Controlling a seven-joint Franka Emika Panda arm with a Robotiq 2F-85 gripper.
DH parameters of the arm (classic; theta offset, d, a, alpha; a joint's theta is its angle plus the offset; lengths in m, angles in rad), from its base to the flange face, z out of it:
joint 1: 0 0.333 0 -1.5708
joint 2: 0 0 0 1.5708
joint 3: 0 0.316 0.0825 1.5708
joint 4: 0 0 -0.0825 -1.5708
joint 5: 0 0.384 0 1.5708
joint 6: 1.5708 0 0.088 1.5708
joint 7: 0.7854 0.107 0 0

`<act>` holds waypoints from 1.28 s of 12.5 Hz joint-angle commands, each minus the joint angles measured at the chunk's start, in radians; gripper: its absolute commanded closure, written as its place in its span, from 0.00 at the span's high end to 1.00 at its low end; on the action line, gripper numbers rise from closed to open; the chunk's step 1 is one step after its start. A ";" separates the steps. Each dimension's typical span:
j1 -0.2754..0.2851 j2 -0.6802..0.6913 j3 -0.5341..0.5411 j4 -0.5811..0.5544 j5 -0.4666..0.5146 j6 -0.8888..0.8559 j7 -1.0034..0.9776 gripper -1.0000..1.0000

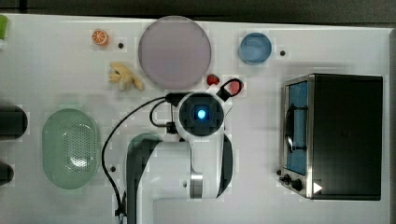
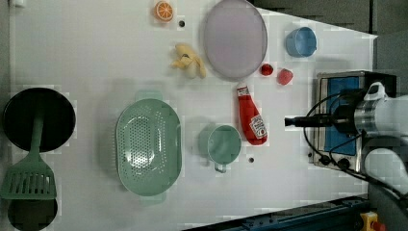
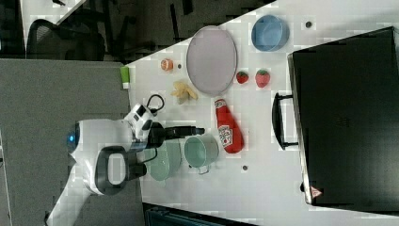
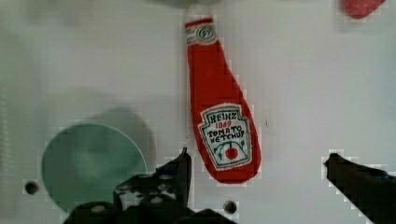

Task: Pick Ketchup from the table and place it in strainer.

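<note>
Ketchup [image 4: 223, 107] is lying flat on the table [image 2: 96, 57] beside the green cup [image 2: 220, 143], well apart from the strainer [image 2: 148, 147]. We are hovering the claw [image 4: 257, 168] wide open above its base, lining up to straddle it.

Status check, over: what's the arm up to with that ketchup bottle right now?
Gripper open, empty, above the table. Red ketchup squeeze bottle lying flat, untouched. Pale green perforated oval strainer empty. Round green cup sits between bottle and strainer.
</note>
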 commanded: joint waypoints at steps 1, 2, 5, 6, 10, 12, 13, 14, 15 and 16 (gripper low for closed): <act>0.002 0.009 0.000 -0.068 -0.002 0.109 -0.117 1.00; 0.003 0.025 0.000 -0.090 -0.005 0.133 -0.117 1.00; 0.005 0.094 0.000 -0.111 -0.010 0.219 -0.116 1.00; 0.005 0.124 0.000 -0.110 -0.019 0.250 -0.117 1.00; 0.006 0.245 -0.001 -0.111 -0.021 0.366 -0.116 1.00; 0.008 0.303 0.000 -0.111 -0.022 0.434 -0.116 1.00; 0.010 0.331 0.000 -0.112 -0.022 0.466 -0.116 1.00; 0.011 0.355 -0.001 -0.113 -0.022 0.491 -0.116 1.00; 0.011 0.376 -0.003 -0.113 -0.022 0.511 -0.115 1.00; 0.011 0.390 -0.007 -0.113 -0.022 0.528 -0.115 1.00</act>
